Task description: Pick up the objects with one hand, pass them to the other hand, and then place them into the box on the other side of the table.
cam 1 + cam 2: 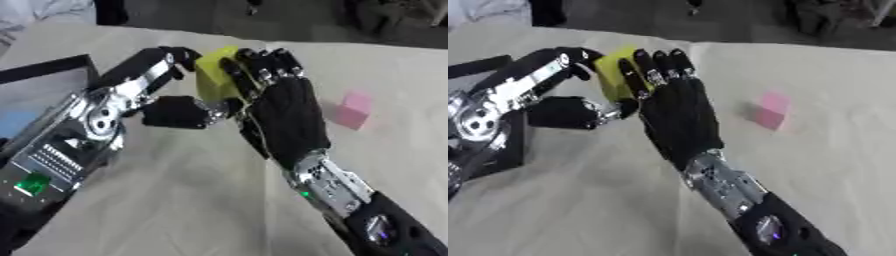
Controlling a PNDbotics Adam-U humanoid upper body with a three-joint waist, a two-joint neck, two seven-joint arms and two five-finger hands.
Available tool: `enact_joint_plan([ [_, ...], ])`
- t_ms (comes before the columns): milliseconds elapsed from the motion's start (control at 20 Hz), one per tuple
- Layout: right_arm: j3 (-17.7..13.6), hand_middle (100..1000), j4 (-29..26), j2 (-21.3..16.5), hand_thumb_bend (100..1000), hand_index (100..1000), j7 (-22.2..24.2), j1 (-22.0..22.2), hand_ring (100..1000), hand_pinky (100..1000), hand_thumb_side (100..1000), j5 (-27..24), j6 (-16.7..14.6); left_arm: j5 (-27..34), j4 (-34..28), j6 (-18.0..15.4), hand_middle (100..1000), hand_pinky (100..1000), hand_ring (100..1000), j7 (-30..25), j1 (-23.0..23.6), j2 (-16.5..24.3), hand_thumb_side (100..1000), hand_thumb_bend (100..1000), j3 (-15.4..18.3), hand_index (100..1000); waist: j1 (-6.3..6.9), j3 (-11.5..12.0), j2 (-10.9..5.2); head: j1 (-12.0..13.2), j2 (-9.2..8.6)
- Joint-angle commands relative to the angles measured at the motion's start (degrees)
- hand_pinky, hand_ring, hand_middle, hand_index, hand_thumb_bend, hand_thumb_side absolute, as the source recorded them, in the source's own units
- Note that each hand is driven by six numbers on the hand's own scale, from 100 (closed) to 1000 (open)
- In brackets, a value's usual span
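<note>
left hand (175,112): matt black fingers and thumb that look like plastic or rubber, with bare silver metal links between them
left arm (83,127): polished silver metal plates and round joints, glossy, set in black casing
right hand (284,107): back covered in matt black, faintly textured material; small shiny metal pieces along the fingers
right arm (724,187): glossy silver metal section at the wrist, then smooth black shell with a slight sheen
yellow block (214,75): matt, even surface, looks like foam or soft plastic
pink block (353,111): matt, smooth faces
table (192,200): covered in pale beige cloth, matt, with soft creases
box (48,67): dark matt rim
</note>
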Motion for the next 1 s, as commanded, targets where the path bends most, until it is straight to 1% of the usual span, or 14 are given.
enact_joint_plan([
  [50, 0.12, 399, -0.45, -0.18, 100, 505, -0.79, -0.94, 535, 562, 100, -0.53, -0.20, 0.71, 0.54, -0.07, 794, 923, 825, 2.07, -1.53, -0.09, 623, 454, 0.17, 899, 0.33, 0.00, -1.74, -0.12, -0.49],
  [250, 0.56, 399, -0.31, -0.16, 100, 505, -1.19, -1.09, 535, 562, 100, -1.05, -0.72, 1.79, 1.41, -0.57, 784, 915, 817, 5.28, -1.75, -0.76, 631, 431, 0.19, 895, 0.23, 0.02, -1.71, -0.15, -0.62],
  [450, 0.92, 399, -0.30, -0.11, 100, 505, -1.35, -1.30, 534, 562, 100, -1.54, -1.41, 3.06, 2.53, -0.97, 773, 909, 812, 6.92, -1.93, -1.46, 626, 422, -0.20, 882, 0.12, -0.02, -1.67, -0.10, -0.77],
  [550, 0.99, 398, -0.28, -0.11, 100, 505, -1.53, -1.31, 534, 562, 100, -1.77, -1.62, 3.58, 3.15, -0.97, 758, 901, 805, 7.31, -1.92, -1.69, 618, 380, -0.38, 872, 0.08, -0.05, -1.64, -0.07, -0.77],
  [600, 1.02, 398, -0.24, -0.10, 100, 505, -1.61, -1.31, 534, 562, 100, -1.89, -1.73, 3.83, 3.36, -1.00, 744, 893, 796, 7.59, -1.89, -1.78, 608, 325, -0.40, 858, 0.07, -0.06, -1.63, -0.09, -0.78],
  [650, 1.06, 398, -0.18, -0.11, 100, 505, -1.67, -1.31, 534, 562, 100, -1.99, -1.86, 4.15, 3.49, -1.02, 737, 889, 791, 7.92, -1.85, -1.86, 606, 306, -0.38, 849, 0.05, -0.07, -1.63, -0.12, -0.79],
  [700, 1.11, 398, -0.13, -0.11, 100, 505, -1.75, -1.32, 534, 563, 100, -2.08, -2.05, 4.57, 3.59, -1.01, 710, 878, 769, 8.26, -1.82, -1.97, 594, 234, -0.36, 825, 0.03, -0.06, -1.61, -0.12, -0.78],
  [750, 1.15, 398, -0.08, -0.08, 100, 505, -1.84, -1.32, 534, 563, 100, -2.21, -2.26, 5.09, 3.68, -0.96, 677, 863, 739, 8.60, -1.79, -2.06, 575, 135, -0.35, 800, 0.01, -0.07, -1.61, -0.10, -0.77],
  [800, 1.15, 398, -0.04, -0.06, 100, 505, -1.95, -1.33, 534, 563, 100, -2.32, -2.43, 5.72, 3.77, -0.86, 640, 839, 692, 8.91, -1.77, -2.13, 559, 100, -0.38, 770, -0.01, -0.08, -1.62, -0.11, -0.78],
  [950, 1.10, 401, 0.06, -0.04, 100, 507, -2.16, -1.36, 536, 565, 100, -2.37, -2.60, 7.87, 4.12, -0.41, 556, 755, 579, 9.87, -1.68, -2.21, 540, 100, -0.43, 681, -0.04, -0.10, -1.68, -0.11, -0.78],
  [1000, 1.12, 403, 0.09, -0.03, 100, 509, -2.20, -1.36, 538, 567, 100, -2.39, -2.62, 8.55, 4.21, -0.31, 538, 741, 561, 10.17, -1.65, -2.22, 538, 100, -0.47, 662, -0.05, -0.10, -1.71, -0.09, -0.80],
])
